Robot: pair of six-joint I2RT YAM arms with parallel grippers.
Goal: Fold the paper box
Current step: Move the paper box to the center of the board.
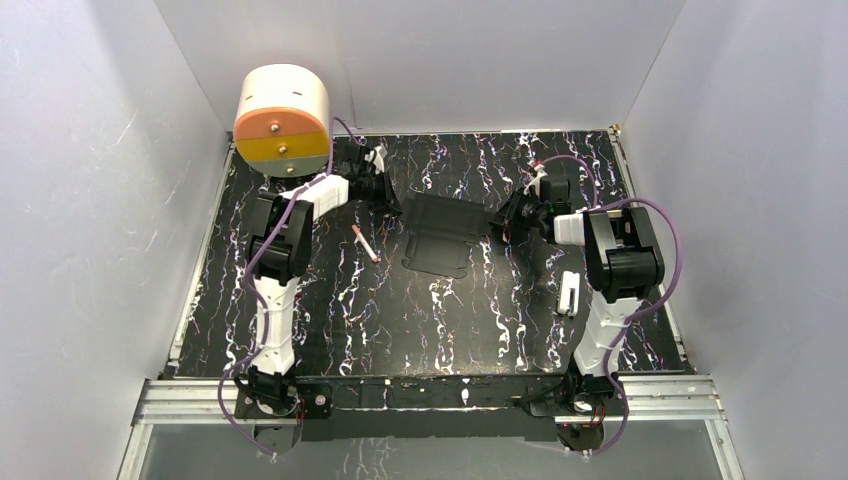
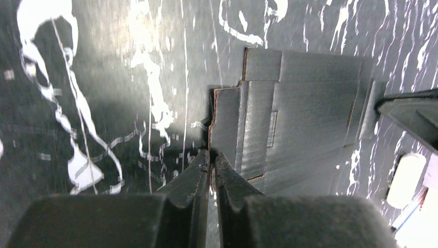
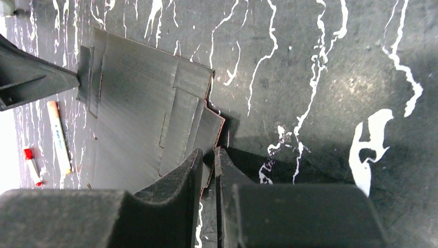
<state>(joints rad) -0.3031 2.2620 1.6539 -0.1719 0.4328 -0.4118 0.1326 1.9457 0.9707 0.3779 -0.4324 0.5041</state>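
Observation:
The paper box [image 1: 443,232] lies as a flat black creased blank at the middle of the marbled table, between the two arms. My left gripper [image 1: 393,203] is at its left edge. In the left wrist view the gripper [image 2: 212,156] is shut on a side flap of the paper box [image 2: 304,119], whose thin edge runs between the fingertips. My right gripper [image 1: 503,222] is at the opposite edge. In the right wrist view this gripper [image 3: 208,154] is closing on a corner flap of the paper box [image 3: 134,108], with the flap lifted slightly.
A white pen [image 1: 365,243] lies left of the blank, seen again as the pen [image 3: 59,137] beside a small red-capped piece [image 3: 32,166]. A white block [image 1: 569,292] lies near the right arm. A cream and orange drum-shaped cabinet with drawers stands at back left. White walls enclose the table.

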